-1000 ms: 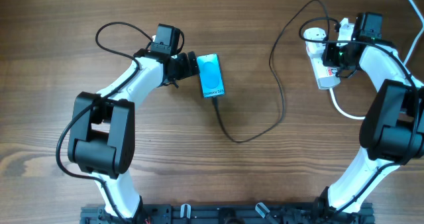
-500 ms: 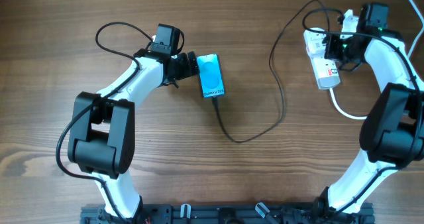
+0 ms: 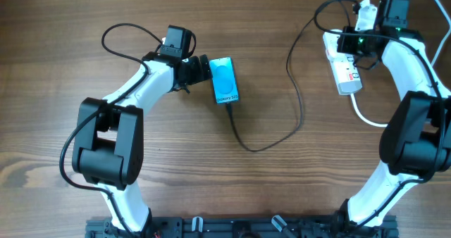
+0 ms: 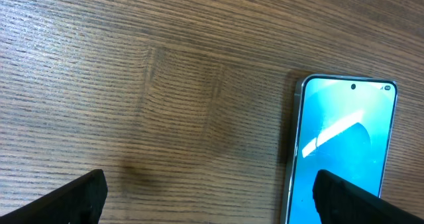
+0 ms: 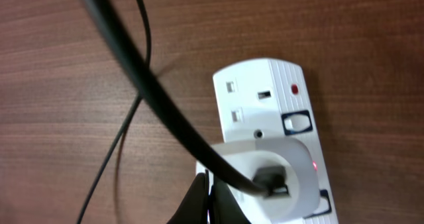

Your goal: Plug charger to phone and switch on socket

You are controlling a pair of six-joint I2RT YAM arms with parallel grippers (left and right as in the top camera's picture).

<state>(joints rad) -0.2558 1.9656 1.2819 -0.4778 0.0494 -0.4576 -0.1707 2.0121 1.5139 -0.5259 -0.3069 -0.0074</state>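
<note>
Covering part of socket [image 5: 265, 98], plugged-in charger [image 5: 291, 164], phone [image 4: 341, 151] cut off below

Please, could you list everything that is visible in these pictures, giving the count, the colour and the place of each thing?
table: one, brown wood, under everything.
phone: one, lit teal-blue screen, lying flat left of centre.
charger: one, thin black cable, meets the phone's near end and loops across the middle to its white adapter on the socket.
socket: one, white strip with red marks, far right.
thick cord: one, white, curving from the socket's near end.
left arm, right arm: two, white and black, at either side.
left claw: one, black, open, just left of the phone.
right claw: one, black, shut, at the adapter's edge.
</note>
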